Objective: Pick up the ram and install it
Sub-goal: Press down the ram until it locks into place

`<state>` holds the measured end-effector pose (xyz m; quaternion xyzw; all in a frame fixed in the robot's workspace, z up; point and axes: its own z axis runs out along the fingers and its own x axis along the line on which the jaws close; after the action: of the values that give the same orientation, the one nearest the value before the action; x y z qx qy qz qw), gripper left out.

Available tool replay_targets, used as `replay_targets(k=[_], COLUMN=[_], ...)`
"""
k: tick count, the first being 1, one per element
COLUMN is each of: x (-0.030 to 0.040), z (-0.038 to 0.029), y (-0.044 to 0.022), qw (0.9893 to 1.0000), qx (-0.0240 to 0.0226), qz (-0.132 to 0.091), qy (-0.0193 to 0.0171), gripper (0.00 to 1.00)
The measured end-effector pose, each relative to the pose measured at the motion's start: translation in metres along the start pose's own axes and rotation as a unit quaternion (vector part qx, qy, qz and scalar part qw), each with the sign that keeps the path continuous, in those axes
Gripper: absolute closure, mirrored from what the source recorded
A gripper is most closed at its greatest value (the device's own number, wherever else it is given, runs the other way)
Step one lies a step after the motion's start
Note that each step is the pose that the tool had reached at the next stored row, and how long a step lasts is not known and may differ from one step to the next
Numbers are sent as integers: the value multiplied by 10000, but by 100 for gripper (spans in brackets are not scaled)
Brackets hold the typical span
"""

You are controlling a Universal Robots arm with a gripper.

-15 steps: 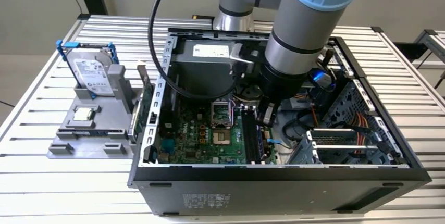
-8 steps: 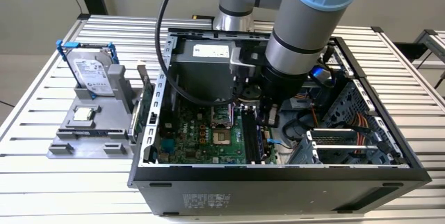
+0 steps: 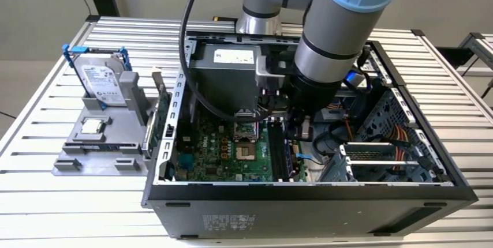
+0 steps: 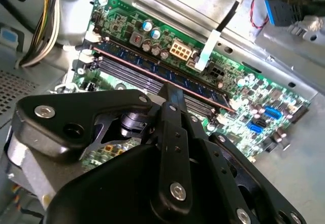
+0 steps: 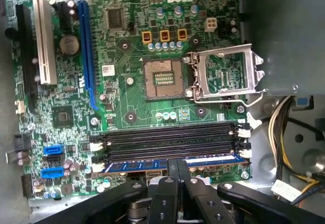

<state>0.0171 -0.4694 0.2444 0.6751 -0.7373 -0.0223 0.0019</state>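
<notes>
Working across the exterior view from its left, a holder plate (image 3: 99, 158) is carrying a silver hard drive (image 3: 101, 79) with blue rails and a small chip (image 3: 92, 126), both well apart from the action; just beside the open computer case (image 3: 308, 202), a green card (image 3: 154, 124) is standing on edge. Inside the case the arm is reaching down over the motherboard (image 3: 223, 150), and the gripper (image 3: 297, 130) is sitting low at the memory slots (image 5: 167, 140). In the first wrist view the ram (image 5: 152, 164) is lying along the slot nearest the board's edge, a thin blue stick with dark chips, and the gripper's fingers are drawn together over its middle, pinching its top edge as far as I can judge. In the second wrist view the ram (image 4: 162, 74) is running straight along its slot, seemingly level. The risk now, in my judgement, is uneven seating: if the stick is tilting or the notch is sitting off its key, downward force will be bending the board or leaving one end proud. The white end latches (image 5: 245, 154) are hard to read, so a half-latched stick is possible.
</notes>
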Motion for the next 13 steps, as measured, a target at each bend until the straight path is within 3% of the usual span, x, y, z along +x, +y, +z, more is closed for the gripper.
replay_targets(k=[5, 9, 13], x=[0, -2, -1], z=[0, 2, 47], y=[-7, -18, -30], qw=[9997, 9996, 9996], qx=[11, 7, 7], qz=[-263, -267, -268], qy=[5, 6, 5], gripper=[100, 100, 100])
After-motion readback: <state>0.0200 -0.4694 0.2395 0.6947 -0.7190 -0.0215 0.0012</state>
